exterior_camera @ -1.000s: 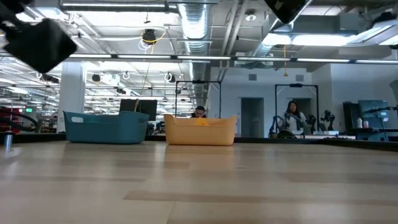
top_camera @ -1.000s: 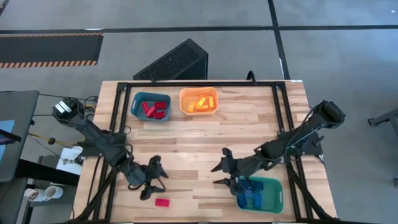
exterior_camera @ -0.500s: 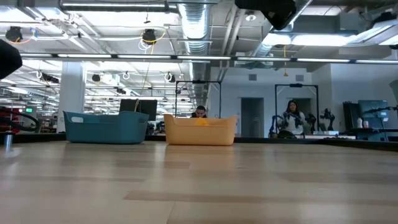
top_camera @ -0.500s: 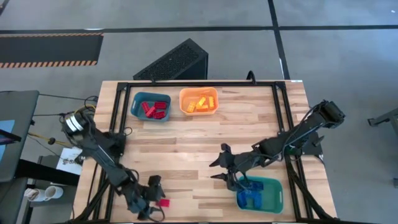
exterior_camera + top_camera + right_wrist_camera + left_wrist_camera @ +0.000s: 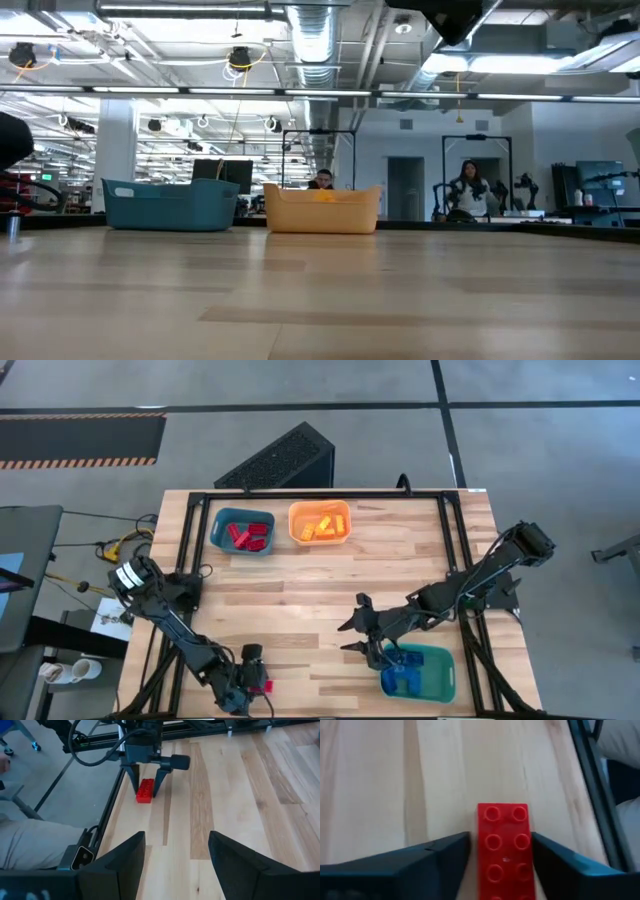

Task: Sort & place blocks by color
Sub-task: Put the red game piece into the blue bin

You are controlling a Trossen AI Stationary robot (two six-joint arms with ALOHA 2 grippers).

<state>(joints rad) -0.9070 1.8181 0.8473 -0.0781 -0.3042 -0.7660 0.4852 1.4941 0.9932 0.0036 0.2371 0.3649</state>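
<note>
Red brick at counter's 7 o'clock, straddled by left gripper.
Fingers part-open, not yet clamped; centre, then squeeze evenly. Right gripper open, empty, by green bin.

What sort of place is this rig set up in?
Probably a large industrial lab or workshop: exposed ceiling ducts and strip lighting overhead, a bare concrete floor around the wooden table, and a person among other equipment behind.

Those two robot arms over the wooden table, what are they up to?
They are sorting toy bricks by colour into bins. The left gripper is down at the near edge of the table, its open fingers on either side of a lone red brick lying flat, not yet clamped. The right gripper hovers open beside the green bin of blue bricks. Red and orange bricks already sit in the far bins.
</note>
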